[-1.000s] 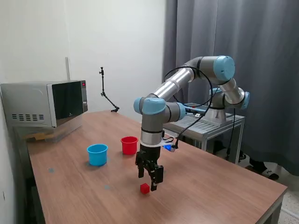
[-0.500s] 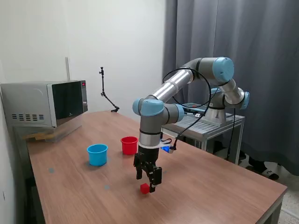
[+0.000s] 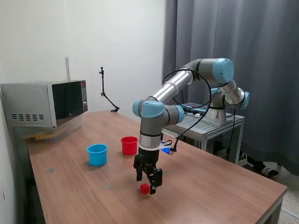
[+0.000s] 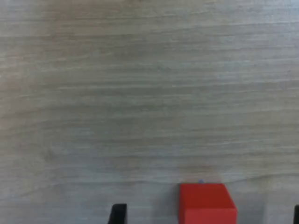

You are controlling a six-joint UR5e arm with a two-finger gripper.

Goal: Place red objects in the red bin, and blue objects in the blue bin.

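One red object, a small red cube, lies on the wooden table. My gripper hangs just above it, open, fingers pointing down. In the wrist view the red cube sits between the two dark fingertips, about midway and touching neither. The red bin, a small red cup, stands upright behind the gripper. To its left in the exterior view, the light blue cup that is the blue bin stands upright too.
A microwave sits at the table's far corner on the exterior view's left. A thin black stand rises at the back edge. The arm's base rests on a metal cart beside the table, in front of a grey curtain.
The gripper has come down a little and shifted slightly to the exterior view's left, closing in over the red cube. The cube and both cups have not moved.
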